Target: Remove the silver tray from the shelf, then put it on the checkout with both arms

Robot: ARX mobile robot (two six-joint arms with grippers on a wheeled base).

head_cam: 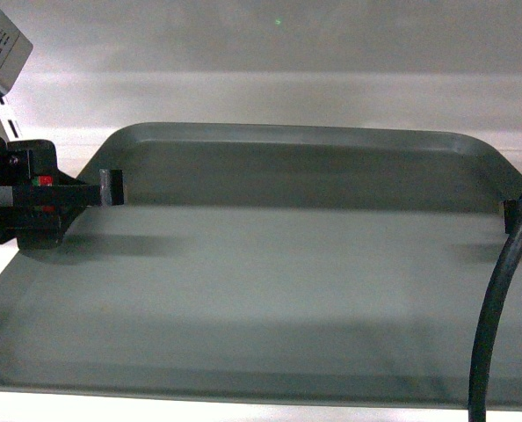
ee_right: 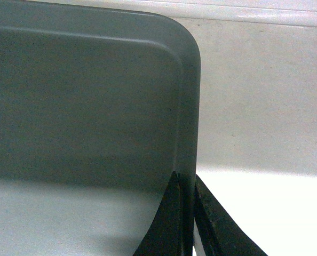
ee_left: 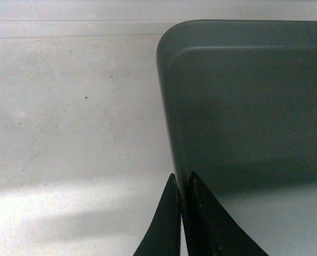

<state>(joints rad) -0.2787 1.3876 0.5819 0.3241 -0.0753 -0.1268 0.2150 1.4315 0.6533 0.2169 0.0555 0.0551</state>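
Note:
The silver tray (head_cam: 270, 264) fills most of the head view, a wide grey-silver tray with rounded corners and a low rim. It lies level on the white shelf (ee_left: 68, 106), whose white back panel rises behind it. My left gripper (head_cam: 112, 186) is shut on the tray's left rim, one finger inside the rim and one outside (ee_left: 182, 176). My right gripper (head_cam: 511, 211) is shut on the right rim the same way (ee_right: 185, 176). The tray (ee_left: 244, 106) (ee_right: 84, 106) holds nothing. The checkout is out of view.
A thick black cable (head_cam: 498, 308) hangs across the right side of the head view in front of the tray. A grey box (head_cam: 2, 53) sits at the top left above the left arm. A slotted white upright (head_cam: 4, 119) stands at the left.

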